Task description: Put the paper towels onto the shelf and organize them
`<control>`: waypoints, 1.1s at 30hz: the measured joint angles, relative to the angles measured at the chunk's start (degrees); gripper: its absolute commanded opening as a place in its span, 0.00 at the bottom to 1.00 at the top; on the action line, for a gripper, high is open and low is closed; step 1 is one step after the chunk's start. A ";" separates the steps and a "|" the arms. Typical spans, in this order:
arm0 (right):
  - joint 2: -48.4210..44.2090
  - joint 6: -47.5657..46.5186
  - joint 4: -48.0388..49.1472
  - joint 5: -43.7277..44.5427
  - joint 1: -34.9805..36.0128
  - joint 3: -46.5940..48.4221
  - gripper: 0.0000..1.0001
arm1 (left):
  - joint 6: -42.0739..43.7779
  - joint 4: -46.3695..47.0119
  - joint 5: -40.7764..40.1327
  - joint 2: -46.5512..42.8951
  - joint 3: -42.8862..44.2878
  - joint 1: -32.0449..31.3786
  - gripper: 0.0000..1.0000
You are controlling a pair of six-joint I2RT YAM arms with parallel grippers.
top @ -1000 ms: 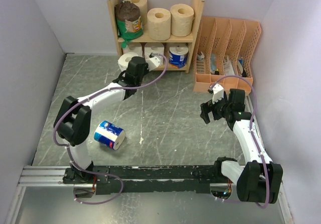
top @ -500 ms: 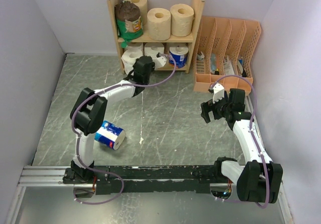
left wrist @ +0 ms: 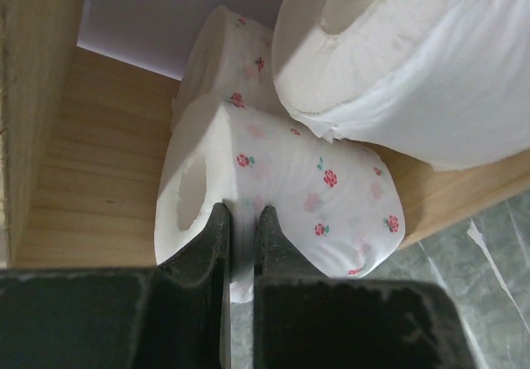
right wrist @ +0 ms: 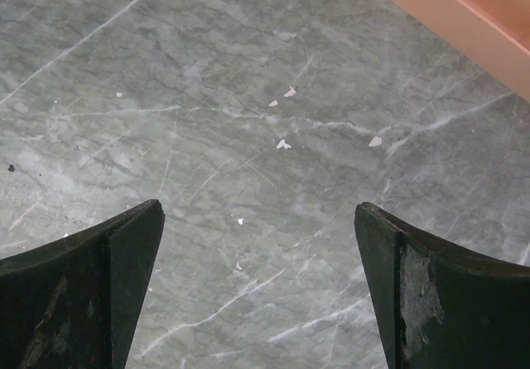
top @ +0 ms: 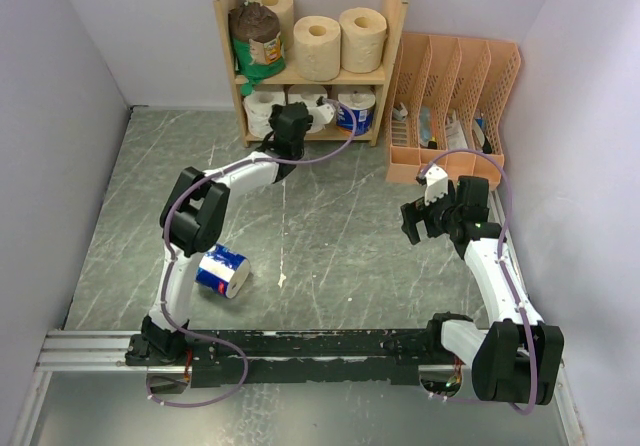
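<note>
The left fingers point(left wrist: 242, 230) are closed almost together on a white paper roll printed with small red flowers point(left wrist: 306, 191), with a fold of its paper nipped between them. That roll stands upright on the lower board of the light natural-wood two-tier shelf point(top: 393, 21). Its hollow core faces up toward the upper board, at the left of the wrist view. Just behind it stands a second flower-printed white roll point(left wrist: 228, 50). A larger plain white roll point(left wrist: 406, 63) sits just beside both on the right, touching the held one.

From above, the left arm stretches across the grey marbled tabletop point(top: 330, 216) into the lower tier. A blue-wrapped roll point(top: 355, 111) sits at the right end of that tier. The upper tier carries a green-and-brown wrapped roll point(top: 257, 38) at the left and a tan roll at the back point(top: 272, 4). Two more tan rolls point(top: 317, 46) stand side by side to the right.

Another blue-wrapped roll, with white ends point(top: 222, 271), lies on its side on the tabletop beside the left arm's elbow, well apart from the shelf.

The right fingers point(right wrist: 258, 220) are spread wide and hold nothing. They hang over bare tabletop near the peach-orange plastic slotted file organizer point(top: 450, 96), whose corner shows at the top right of the right wrist view.
</note>
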 measured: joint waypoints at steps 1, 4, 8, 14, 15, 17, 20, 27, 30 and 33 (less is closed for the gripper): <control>0.00 0.00 0.04 0.04 0.00 0.00 1.00 | 0.15 0.00 -0.07 0.46 0.74 0.24 0.07; 0.02 0.00 0.07 0.07 0.00 0.00 1.00 | 0.74 0.22 -0.28 1.33 1.99 0.83 0.07; 0.02 0.00 0.07 0.11 0.00 0.00 1.00 | 2.05 1.42 -0.59 2.32 2.45 1.18 0.07; 0.04 0.00 0.07 0.24 0.00 0.00 1.00 | 3.02 2.56 -1.03 3.23 2.54 1.09 0.18; 0.04 0.00 0.07 0.24 0.00 0.00 1.00 | 3.02 2.58 -1.05 3.26 2.56 1.09 0.24; 0.07 0.00 0.07 0.24 0.00 0.00 1.00 | 3.08 2.58 -1.29 3.41 2.78 1.07 0.40; 0.07 0.00 0.07 0.24 0.00 0.00 1.00 | 3.30 2.56 -1.66 3.58 3.39 1.07 0.87; 0.07 -0.02 0.07 0.22 0.00 0.00 1.00 | 2.01 2.05 -2.71 3.54 3.61 0.66 1.00; 0.07 -0.02 0.07 0.22 0.00 0.00 1.00 | 1.53 1.14 -3.32 3.21 3.61 0.15 1.00; 0.07 -0.02 0.07 0.22 0.00 0.00 1.00 | 0.94 -0.83 -3.76 1.73 3.26 -0.94 1.00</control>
